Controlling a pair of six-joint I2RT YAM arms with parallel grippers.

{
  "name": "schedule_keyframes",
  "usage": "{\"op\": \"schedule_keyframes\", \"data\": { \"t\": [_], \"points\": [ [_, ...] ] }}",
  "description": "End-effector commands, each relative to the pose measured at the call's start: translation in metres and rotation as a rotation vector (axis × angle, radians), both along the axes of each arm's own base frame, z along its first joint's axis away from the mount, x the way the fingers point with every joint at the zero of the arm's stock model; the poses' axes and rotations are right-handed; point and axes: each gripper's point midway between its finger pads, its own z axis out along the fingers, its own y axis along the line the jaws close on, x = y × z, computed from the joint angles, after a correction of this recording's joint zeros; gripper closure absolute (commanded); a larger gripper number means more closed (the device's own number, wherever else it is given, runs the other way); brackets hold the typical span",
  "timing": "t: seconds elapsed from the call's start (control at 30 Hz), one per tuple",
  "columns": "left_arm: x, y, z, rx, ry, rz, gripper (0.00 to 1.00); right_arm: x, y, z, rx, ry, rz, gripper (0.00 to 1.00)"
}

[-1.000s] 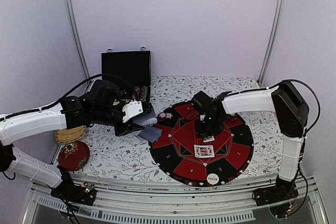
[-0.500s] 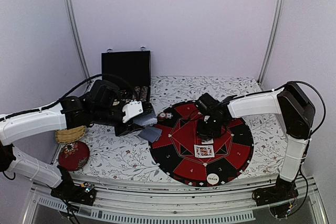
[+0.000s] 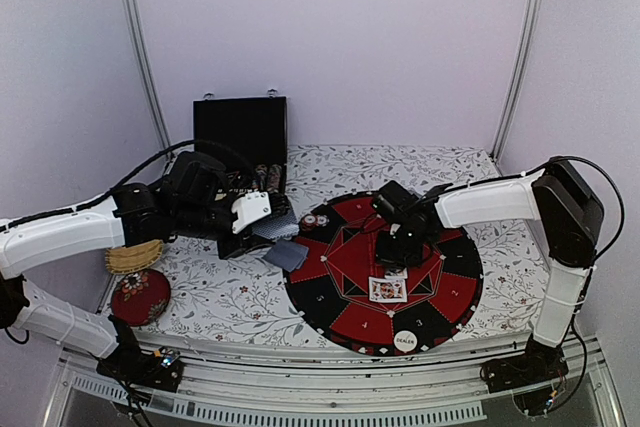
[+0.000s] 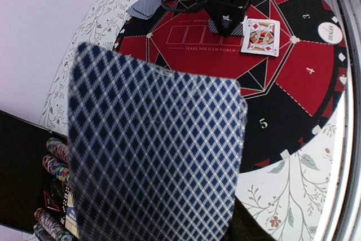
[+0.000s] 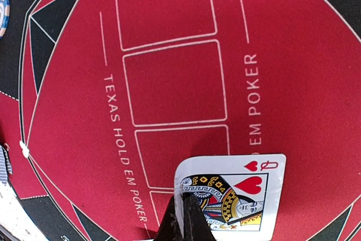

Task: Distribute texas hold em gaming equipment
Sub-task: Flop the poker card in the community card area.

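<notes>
My left gripper (image 3: 262, 230) is part open around playing cards with a blue-checked back (image 4: 158, 156) and holds them above the table left of the round mat (image 3: 330, 307); the cards hide its fingers. My right gripper (image 3: 396, 261) is shut on a queen of hearts card (image 5: 237, 193), pinched at its edge by the fingertips (image 5: 189, 221) over the mat's red centre. Another card (image 3: 388, 289) lies face up on the mat just in front of it. The white DEALER button (image 3: 405, 341) sits at the mat's near edge. Poker chips (image 3: 317, 220) lie at the mat's far left. Face-down cards (image 3: 287, 255) lie beside the mat.
The open black chip case (image 3: 240, 137) stands at the back left, with chips in rows (image 4: 53, 156). A wicker basket (image 3: 133, 257) and a red round cushion (image 3: 140, 295) sit at the left edge. A floral cloth (image 3: 420, 162) covers the table.
My right gripper has moved a little nearer over the mat with the card in it. The left arm has not moved.
</notes>
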Motion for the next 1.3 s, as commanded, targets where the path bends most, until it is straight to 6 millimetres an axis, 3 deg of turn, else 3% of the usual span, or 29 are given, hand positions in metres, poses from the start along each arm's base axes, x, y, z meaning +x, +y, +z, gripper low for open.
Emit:
{"op": "schedule_keyframes", "data": {
  "t": [0.0,0.3,0.67,0.83,1.03,1.27],
  "points": [
    [-0.004,-0.003,0.005,-0.013,-0.025,-0.019,0.53,-0.005,-0.003,-0.008,-0.041,0.022,-0.005,0.98],
    [-0.004,-0.003,0.005,-0.014,-0.024,-0.019,0.53,-0.016,0.005,-0.018,-0.055,0.043,0.020,0.97],
    [-0.005,-0.003,0.005,-0.016,-0.023,-0.023,0.53,-0.020,0.004,-0.023,-0.074,0.053,0.036,0.89],
    [-0.005,-0.004,0.005,-0.016,-0.021,-0.024,0.53,-0.010,0.019,-0.010,-0.017,0.029,0.043,0.69],
    [-0.005,-0.003,0.005,-0.015,-0.022,-0.025,0.53,-0.008,0.026,0.001,0.013,0.013,0.059,0.61],
    [-0.005,-0.003,0.005,-0.013,-0.022,-0.024,0.53,0.001,0.035,0.038,0.043,-0.059,0.113,0.34]
  ]
}}
